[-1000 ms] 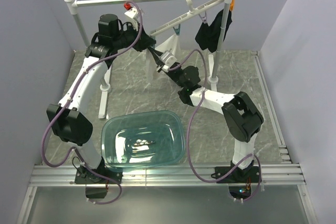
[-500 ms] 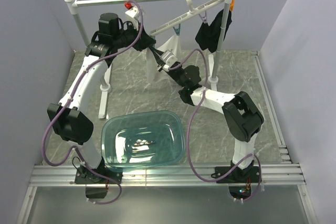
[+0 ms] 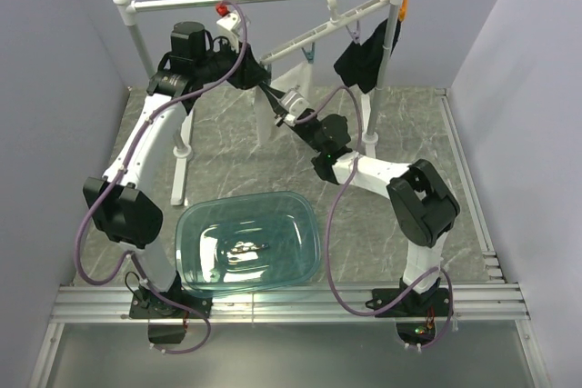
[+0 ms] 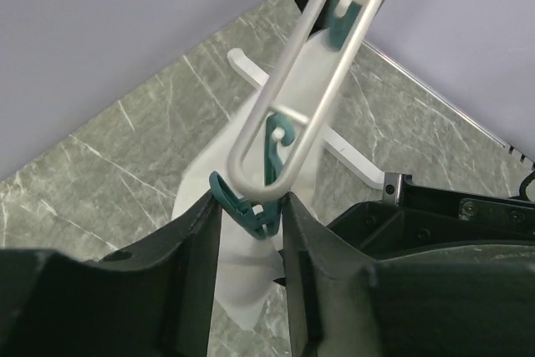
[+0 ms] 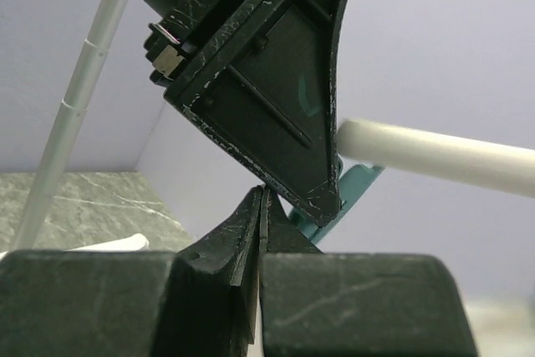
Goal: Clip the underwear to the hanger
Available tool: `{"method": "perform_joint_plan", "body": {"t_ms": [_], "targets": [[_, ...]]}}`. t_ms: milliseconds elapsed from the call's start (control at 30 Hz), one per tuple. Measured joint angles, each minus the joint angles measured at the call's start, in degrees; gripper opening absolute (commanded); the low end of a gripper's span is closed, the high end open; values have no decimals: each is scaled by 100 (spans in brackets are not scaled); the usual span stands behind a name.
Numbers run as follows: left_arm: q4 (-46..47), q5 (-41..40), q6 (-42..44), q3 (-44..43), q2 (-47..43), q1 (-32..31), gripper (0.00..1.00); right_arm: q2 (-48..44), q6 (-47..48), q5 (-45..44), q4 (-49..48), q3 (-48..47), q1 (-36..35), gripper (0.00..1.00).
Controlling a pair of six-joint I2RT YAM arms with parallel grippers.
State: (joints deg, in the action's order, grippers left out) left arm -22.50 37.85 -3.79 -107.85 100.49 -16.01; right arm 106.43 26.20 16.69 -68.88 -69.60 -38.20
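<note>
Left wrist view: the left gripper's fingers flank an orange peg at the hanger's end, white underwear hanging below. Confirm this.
Not quite. The peg flanked by the left gripper is teal, not orange; the left wrist view shows it. The rest stands.

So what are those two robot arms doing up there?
They're trying to clip the underwear onto the hanger. The left gripper sits around a teal peg at the hanger's low end, and the white underwear hangs just below it. I can't tell whether it is squeezing the peg. The right gripper is pinched shut right beside it. A black garment hangs near the hanger's other end.
</note>
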Motion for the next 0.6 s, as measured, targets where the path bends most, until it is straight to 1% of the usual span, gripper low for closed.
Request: {"method": "perform_joint_plan", "body": {"t_ms": [133, 467, 567, 600], "targets": [[-59, 127, -179, -2, 79, 59, 48, -63, 7, 66, -37, 177, 13, 0], [26, 214, -592, 118, 133, 216, 50, -160, 33, 94, -264, 358, 55, 0], [334, 262, -791, 481, 33, 317, 60, -186, 33, 94, -348, 361, 59, 0], [511, 282, -870, 704, -59, 363, 67, -199, 33, 94, -358, 369, 59, 0]]}}
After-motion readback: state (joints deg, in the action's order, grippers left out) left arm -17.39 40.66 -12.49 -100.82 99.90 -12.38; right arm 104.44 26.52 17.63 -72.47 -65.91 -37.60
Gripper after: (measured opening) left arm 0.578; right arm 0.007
